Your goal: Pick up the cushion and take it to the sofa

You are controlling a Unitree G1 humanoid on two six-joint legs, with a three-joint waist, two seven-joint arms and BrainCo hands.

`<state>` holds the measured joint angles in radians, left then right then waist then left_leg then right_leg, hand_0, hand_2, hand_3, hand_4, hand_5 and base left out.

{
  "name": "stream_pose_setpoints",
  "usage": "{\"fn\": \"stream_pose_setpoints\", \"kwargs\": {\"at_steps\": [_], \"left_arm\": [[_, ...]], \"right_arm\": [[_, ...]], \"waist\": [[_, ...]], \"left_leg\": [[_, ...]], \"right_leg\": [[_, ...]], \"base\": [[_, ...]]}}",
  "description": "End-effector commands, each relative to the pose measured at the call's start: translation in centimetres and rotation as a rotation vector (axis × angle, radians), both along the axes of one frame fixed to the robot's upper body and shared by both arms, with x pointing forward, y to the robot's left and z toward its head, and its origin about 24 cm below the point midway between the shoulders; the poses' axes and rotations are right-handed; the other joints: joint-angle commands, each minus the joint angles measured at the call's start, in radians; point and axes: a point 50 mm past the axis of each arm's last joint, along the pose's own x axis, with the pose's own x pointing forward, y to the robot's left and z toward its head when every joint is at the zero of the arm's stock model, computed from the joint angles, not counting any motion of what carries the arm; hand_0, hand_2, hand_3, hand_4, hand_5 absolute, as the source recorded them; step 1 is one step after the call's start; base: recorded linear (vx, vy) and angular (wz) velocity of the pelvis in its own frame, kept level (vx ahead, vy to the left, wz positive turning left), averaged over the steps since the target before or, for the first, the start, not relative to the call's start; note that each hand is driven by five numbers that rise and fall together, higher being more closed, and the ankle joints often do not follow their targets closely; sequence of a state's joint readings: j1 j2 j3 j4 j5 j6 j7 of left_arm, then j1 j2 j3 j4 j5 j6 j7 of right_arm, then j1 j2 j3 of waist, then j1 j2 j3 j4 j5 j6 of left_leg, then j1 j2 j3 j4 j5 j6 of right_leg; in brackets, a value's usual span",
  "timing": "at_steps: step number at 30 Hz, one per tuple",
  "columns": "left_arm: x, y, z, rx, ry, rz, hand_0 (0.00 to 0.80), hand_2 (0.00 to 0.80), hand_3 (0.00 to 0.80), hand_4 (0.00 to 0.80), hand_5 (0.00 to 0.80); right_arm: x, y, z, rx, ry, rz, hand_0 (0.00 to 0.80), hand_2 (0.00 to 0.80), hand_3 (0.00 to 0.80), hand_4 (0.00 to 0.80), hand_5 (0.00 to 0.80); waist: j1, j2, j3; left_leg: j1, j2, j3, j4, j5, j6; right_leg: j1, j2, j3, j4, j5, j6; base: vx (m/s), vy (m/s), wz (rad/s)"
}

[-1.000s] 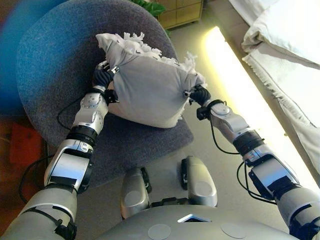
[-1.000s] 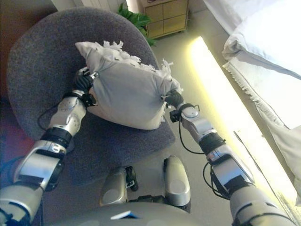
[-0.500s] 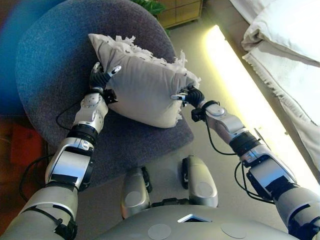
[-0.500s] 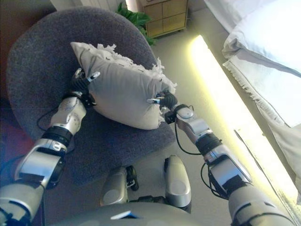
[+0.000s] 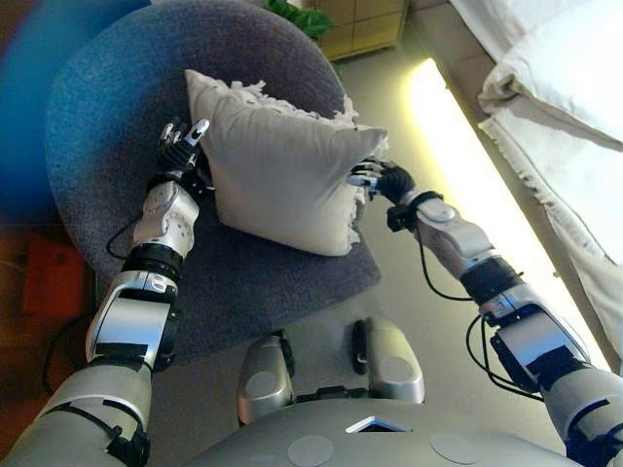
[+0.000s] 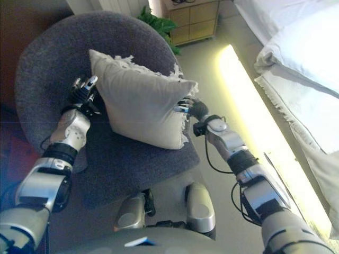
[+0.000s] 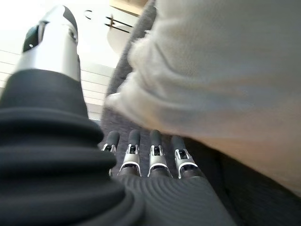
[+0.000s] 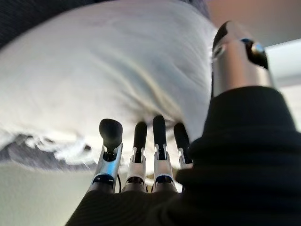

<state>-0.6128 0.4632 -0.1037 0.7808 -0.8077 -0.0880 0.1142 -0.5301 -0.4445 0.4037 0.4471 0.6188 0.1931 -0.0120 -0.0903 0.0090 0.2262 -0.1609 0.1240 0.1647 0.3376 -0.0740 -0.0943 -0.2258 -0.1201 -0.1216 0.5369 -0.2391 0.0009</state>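
A pale grey fringed cushion [image 5: 282,170] stands tilted on the seat of a round dark grey chair [image 5: 107,107], leaning toward its back. My left hand [image 5: 178,151] is open just left of the cushion, fingers straight, a small gap between them. In the left wrist view the cushion [image 7: 225,70] lies past the straight fingers [image 7: 150,160]. My right hand [image 5: 382,179] is open at the cushion's right edge, by the fringe. In the right wrist view its fingers [image 8: 141,150] point at the cushion [image 8: 94,70].
White cushions and a fringed white throw [image 5: 565,88] lie at the right. A bright strip of light [image 5: 458,146] runs along the floor between them and the chair. A wooden cabinet [image 5: 365,24] and a green plant [image 5: 292,12] stand behind the chair.
Both hands were pressed into the cushion's sides, holding it up. Now they have opened and drawn back a little, and the cushion rests on the chair.
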Motion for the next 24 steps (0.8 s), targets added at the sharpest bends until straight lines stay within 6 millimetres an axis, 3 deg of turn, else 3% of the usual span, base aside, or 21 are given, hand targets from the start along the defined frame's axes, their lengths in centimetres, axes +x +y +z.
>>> {"fn": "stream_pose_setpoints", "kwargs": {"at_steps": [1, 5, 10, 19, 24], "left_arm": [[-1.3, 2.4, 1.3, 0.034, -0.127, 0.037, 0.000, 0.000, 0.000, 0.000, 0.000], [-2.5, 3.1, 0.9, -0.030, -0.162, 0.061, 0.000, 0.000, 0.000, 0.000, 0.000], [-4.1, 2.9, 0.1, -0.050, -0.191, 0.057, 0.000, 0.000, 0.000, 0.000, 0.000], [-6.4, 0.9, 0.6, -0.081, -0.299, -0.045, 0.000, 0.000, 0.000, 0.000, 0.000], [-8.1, -1.8, -0.9, -0.242, -0.299, -0.103, 0.000, 0.000, 0.000, 0.000, 0.000]], "right_arm": [[-0.5, -1.8, 1.5, 0.042, -0.139, -0.021, 0.000, 0.000, 0.000, 0.000, 0.000], [-1.5, -4.6, 0.8, 0.028, -0.138, -0.077, 0.000, 0.000, 0.000, 0.000, 0.000], [-2.8, -6.2, -0.1, 0.041, -0.131, -0.115, 0.000, 0.000, 0.000, 0.000, 0.000], [-5.0, -6.4, -0.6, 0.113, -0.202, -0.178, 0.000, 0.000, 0.000, 0.000, 0.000], [-6.5, -4.6, -0.6, 0.221, -0.260, -0.160, 0.000, 0.000, 0.000, 0.000, 0.000]], "waist": [[0.017, -0.015, -0.102], [0.029, -0.017, -0.122], [0.044, -0.021, -0.145], [0.054, -0.024, -0.162], [0.054, -0.024, -0.163]], "left_leg": [[0.034, 0.039, -0.064, -0.037, 0.045, -0.050], [0.071, 0.031, -0.059, -0.092, 0.055, -0.050], [0.107, 0.013, -0.048, -0.149, 0.063, -0.044], [0.139, -0.016, -0.023, -0.209, 0.066, -0.025], [0.154, -0.027, -0.007, -0.232, 0.067, -0.012]], "right_leg": [[0.124, -0.033, 0.057, -0.328, 0.200, 0.103], [0.172, -0.022, 0.048, -0.395, 0.212, 0.107], [0.216, -0.019, 0.029, -0.472, 0.236, 0.114], [0.242, -0.016, 0.007, -0.545, 0.273, 0.120], [0.247, -0.009, 0.003, -0.559, 0.283, 0.120]], "base": [[0.015, 0.010, 0.20], [0.016, 0.020, 0.09], [0.011, 0.038, 0.07], [-0.030, 0.040, 0.09], [-0.063, 0.040, 0.01]]}}
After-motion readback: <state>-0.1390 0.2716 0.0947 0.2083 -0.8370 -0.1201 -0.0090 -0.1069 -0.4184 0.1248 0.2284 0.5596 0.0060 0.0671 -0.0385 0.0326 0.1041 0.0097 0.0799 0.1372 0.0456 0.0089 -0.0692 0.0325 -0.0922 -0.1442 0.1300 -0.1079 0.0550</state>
